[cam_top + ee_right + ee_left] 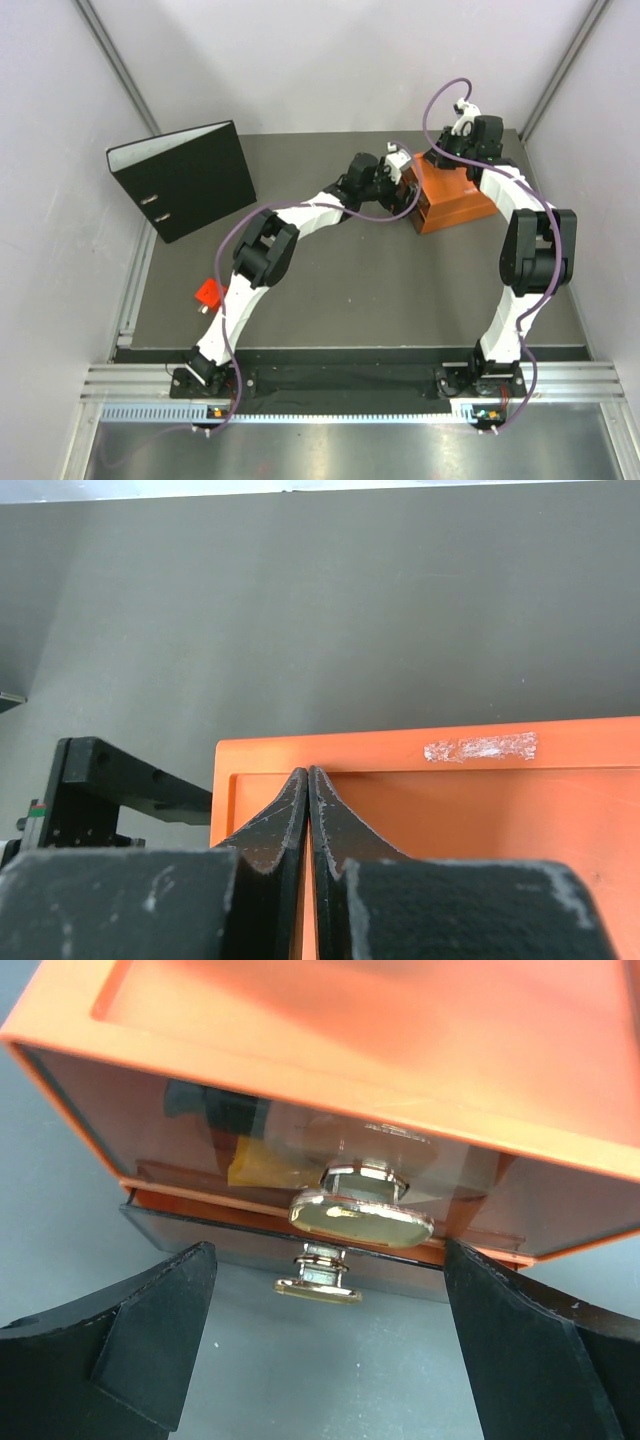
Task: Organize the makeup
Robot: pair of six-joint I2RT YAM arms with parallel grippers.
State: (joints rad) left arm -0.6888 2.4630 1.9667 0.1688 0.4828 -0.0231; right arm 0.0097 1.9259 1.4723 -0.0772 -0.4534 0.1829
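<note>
Top view: I see both arms stretched to the orange box (455, 208) at the far right of the dark surface (380, 290). The left hand (398, 182) is at the box's left face and the right hand (455, 150) is over its far end. A black binder (185, 180) stands at the back left, well apart. A small red object (208, 292) lies beside the left arm's lower link. No makeup lies out on the surface.

Left wrist view: my left hand is spread wide, a black finger (160, 1340) on either side of a gold knob (362, 1218) on the box's tinted front panel (180, 1125), touching nothing. Below it a dark drawer (200, 1235) stands slightly out and carries a second, smaller knob (318, 1282). Behind the panel the makeup (245, 1165) shows only dimly, as a yellow shape with a dark one above. I cannot tell which pieces they are.

Right wrist view: my right hand's fingers (275, 825) are pressed together with nothing between them, their tips over the box's top beside its raised rim. Whether they touch it, I cannot tell.
</note>
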